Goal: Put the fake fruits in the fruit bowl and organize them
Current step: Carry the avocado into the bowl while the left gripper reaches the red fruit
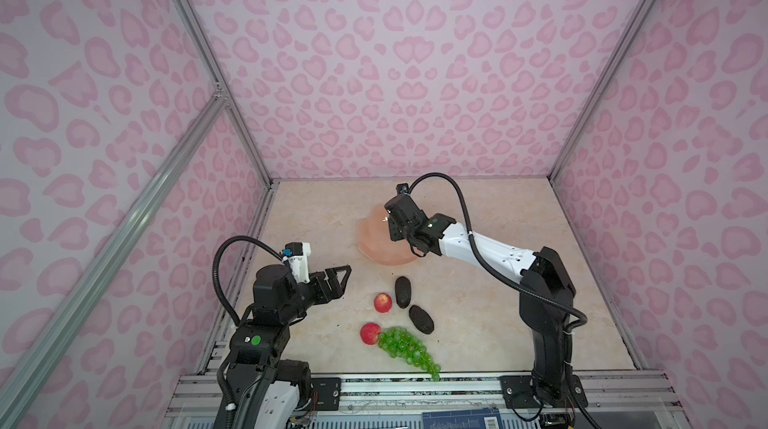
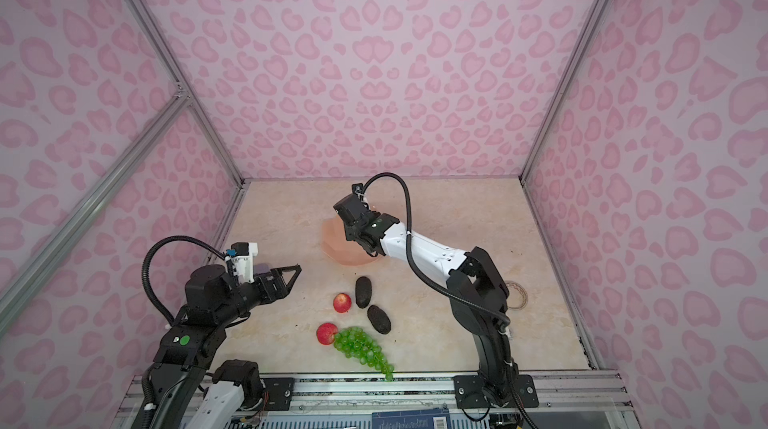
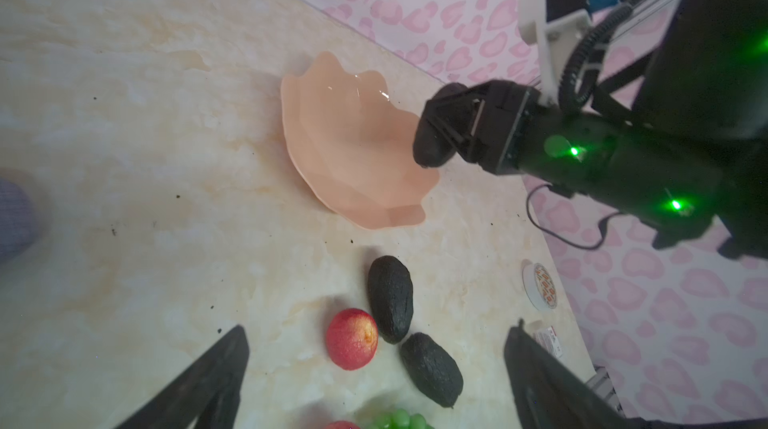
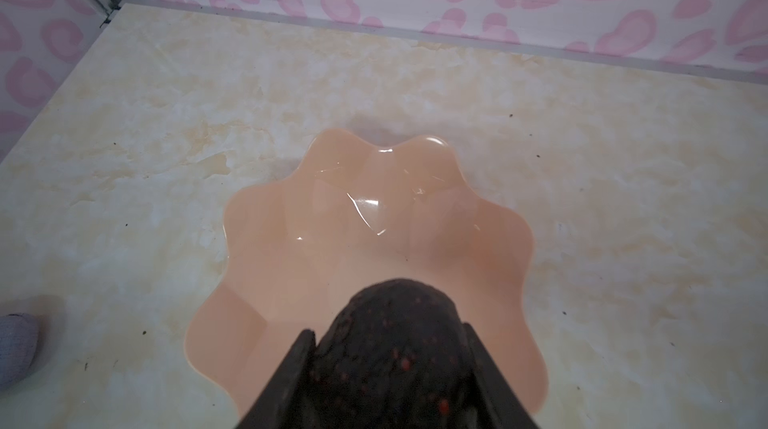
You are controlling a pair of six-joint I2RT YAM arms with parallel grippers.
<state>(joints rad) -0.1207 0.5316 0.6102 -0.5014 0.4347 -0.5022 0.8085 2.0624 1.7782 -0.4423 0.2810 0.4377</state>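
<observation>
Avocados (image 1: 402,292) three, red fruits (image 1: 382,302) two

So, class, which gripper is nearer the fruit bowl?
Right. The right gripper hangs over the fruit bowl, shut on an avocado; the left gripper is open, off to the bowl's left and nearer the robot.

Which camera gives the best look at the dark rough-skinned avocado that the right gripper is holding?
The right wrist view: the dark rough-skinned avocado fills the foreground, clamped in the right gripper, over the glossy peach scalloped bowl. The left wrist view shows the avocado smaller, side-on. In both top views the arm hides it.
</observation>
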